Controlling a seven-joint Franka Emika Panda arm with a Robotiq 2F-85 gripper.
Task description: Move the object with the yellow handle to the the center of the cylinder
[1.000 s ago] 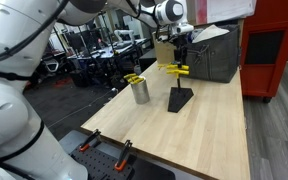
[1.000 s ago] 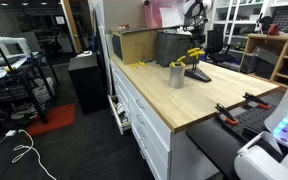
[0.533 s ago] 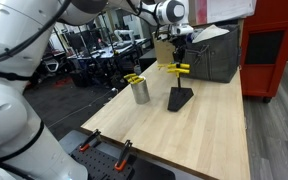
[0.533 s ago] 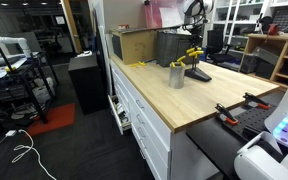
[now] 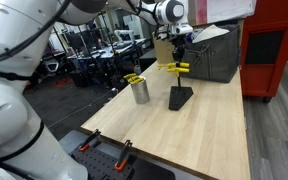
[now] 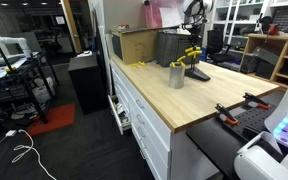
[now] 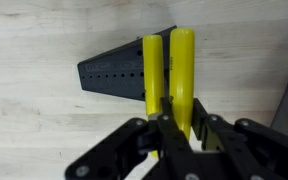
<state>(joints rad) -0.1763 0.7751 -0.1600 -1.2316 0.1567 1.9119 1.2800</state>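
Two slim tools with yellow handles sit side by side on the black wedge stand (image 7: 109, 68). In the wrist view my gripper (image 7: 182, 120) is shut on the right-hand yellow handle (image 7: 183, 60), and the other handle (image 7: 153, 70) is just to its left. In both exterior views the gripper (image 5: 180, 60) hangs over the stand (image 5: 180, 98) with the yellow tools (image 5: 174, 68) under it. The shiny metal cylinder (image 5: 140, 91) stands on the table beside the stand, with more yellow-handled tools (image 5: 134, 78) sticking out of it; it also shows as the cylinder (image 6: 176, 76).
A dark bin stands at the back of the wooden table (image 5: 199, 135), and a red cabinet (image 5: 269, 50) stands beyond it. Orange-handled clamps (image 5: 124, 150) lie at the near edge. A cardboard box (image 6: 134, 45) sits at one end.
The arm has stayed over the stand. The fingers have drawn together onto the yellow handle.
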